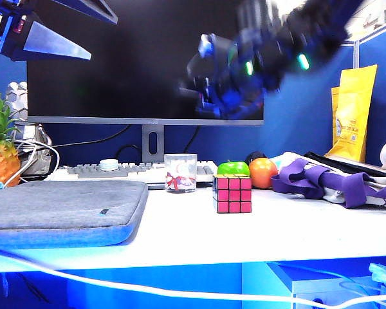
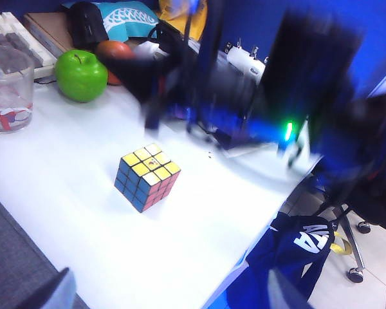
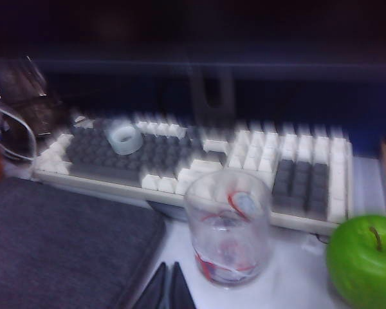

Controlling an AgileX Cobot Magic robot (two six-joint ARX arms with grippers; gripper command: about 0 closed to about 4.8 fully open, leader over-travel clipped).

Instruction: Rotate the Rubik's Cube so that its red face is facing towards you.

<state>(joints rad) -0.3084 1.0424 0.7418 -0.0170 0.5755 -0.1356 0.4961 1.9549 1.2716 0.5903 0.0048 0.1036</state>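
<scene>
cube (image 1: 233,194) sits alone on the tabletop (image 1: 180,225), red face (image 1: 234,195) front, yellow on top. left claw (image 1: 38,29) spread wide up high, right claw (image 3: 168,290) pinched together, empty.

Low frontal view; two overhead wrists

An office desk: a monitor (image 1: 145,61), keyboard (image 3: 199,161), blue partition wall (image 1: 302,122) and swivel chair (image 2: 347,225).

Blue partition wall (image 1: 296,122) behind a white desk (image 1: 180,225), tiled floor (image 2: 379,270).
</scene>
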